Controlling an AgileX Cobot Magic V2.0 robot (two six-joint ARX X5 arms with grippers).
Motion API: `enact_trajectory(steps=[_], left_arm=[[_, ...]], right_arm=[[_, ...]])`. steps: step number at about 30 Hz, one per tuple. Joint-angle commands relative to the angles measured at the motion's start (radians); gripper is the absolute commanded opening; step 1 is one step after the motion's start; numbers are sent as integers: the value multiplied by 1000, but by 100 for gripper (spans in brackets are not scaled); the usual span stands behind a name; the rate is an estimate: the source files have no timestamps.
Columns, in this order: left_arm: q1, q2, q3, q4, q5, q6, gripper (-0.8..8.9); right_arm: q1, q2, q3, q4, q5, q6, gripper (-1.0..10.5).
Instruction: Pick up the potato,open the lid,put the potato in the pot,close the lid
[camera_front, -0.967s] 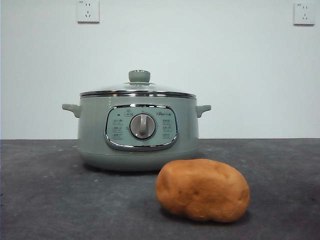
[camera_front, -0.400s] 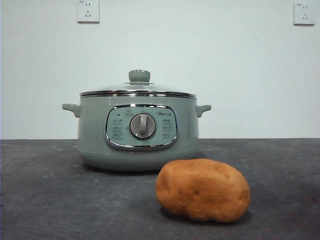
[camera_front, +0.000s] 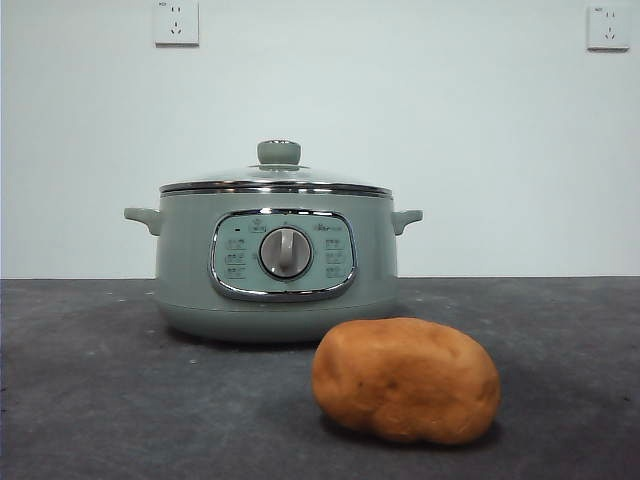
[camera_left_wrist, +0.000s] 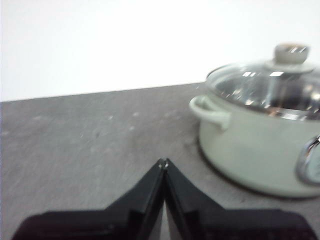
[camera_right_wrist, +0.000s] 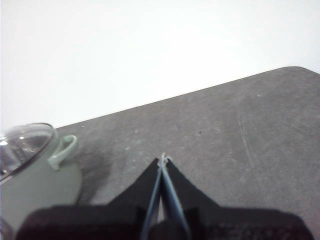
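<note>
The orange-brown potato (camera_front: 406, 380) lies on the dark table in front of the pot, a little to its right. The sage-green pot (camera_front: 275, 262) stands behind it with the glass lid (camera_front: 277, 176) sitting closed on top. The pot (camera_left_wrist: 255, 150) and its lid (camera_left_wrist: 267, 85) also show in the left wrist view, and an edge of the pot (camera_right_wrist: 42, 175) in the right wrist view. My left gripper (camera_left_wrist: 163, 162) is shut and empty, off to one side of the pot. My right gripper (camera_right_wrist: 163, 158) is shut and empty on the pot's other side. Neither gripper shows in the front view.
The grey table (camera_front: 100, 400) runs to a pale wall with two sockets (camera_front: 176, 22). The table's far corner shows in the right wrist view (camera_right_wrist: 300, 75).
</note>
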Motion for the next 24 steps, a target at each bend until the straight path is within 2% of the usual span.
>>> enact_trajectory(steps=[1, 7, 10, 12, 15, 17, 19, 24], left_arm=[[3, 9, 43, -13, 34, -16, -5], [3, 27, 99, -18, 116, -38, -4], [3, 45, 102, -43, 116, -40, -4], [3, 64, 103, -71, 117, -50, -4], [3, 95, 120, -105, 122, -142, -4], [3, 121, 140, -120, 156, -181, -4], [3, 151, 166, -127, 198, -205, -4], [3, 241, 253, -172, 338, -207, -4]], right_arm=[[0, 41, 73, -34, -43, 21, -7], [0, 133, 242, -167, -249, 22, -2], [0, 170, 328, -301, -360, 69, -2], [0, 185, 362, -378, -383, 99, -2], [0, 206, 397, -468, -394, 109, -2], [0, 225, 420, -513, -428, 63, -2], [0, 252, 441, -546, -487, -15, -2], [0, 352, 482, -598, -586, -125, -1]])
